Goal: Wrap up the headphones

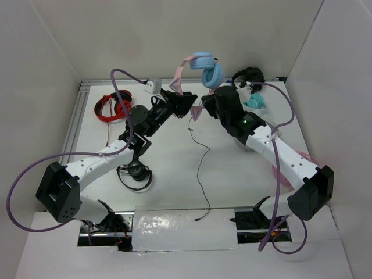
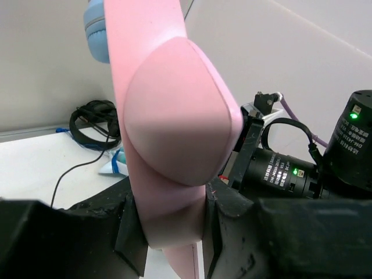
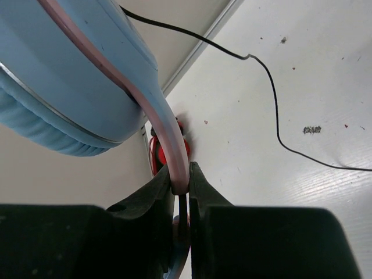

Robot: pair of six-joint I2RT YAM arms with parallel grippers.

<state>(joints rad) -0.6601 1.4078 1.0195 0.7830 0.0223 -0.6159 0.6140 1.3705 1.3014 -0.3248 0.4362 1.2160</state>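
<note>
The headphones (image 1: 208, 68) are held up above the back of the table, their light blue ear cups uppermost and the thin pink headband (image 1: 180, 72) curving down to the left. My left gripper (image 1: 186, 100) is closing on the headband at a pink cat ear (image 2: 174, 116). Directly to its right, my right gripper (image 1: 204, 107) is shut on the thin pink band (image 3: 168, 133) just below a blue ear cup (image 3: 70, 64). The black cable (image 1: 200, 168) hangs down and trails across the table to its front edge.
Red-and-black headphones (image 1: 112, 107) lie at the back left. Black headphones (image 1: 135, 174) sit under my left arm, and another black pair (image 1: 249, 75) lies at the back right beside a teal item (image 1: 256, 103). Pink headphones (image 1: 302, 157) peek from under my right arm.
</note>
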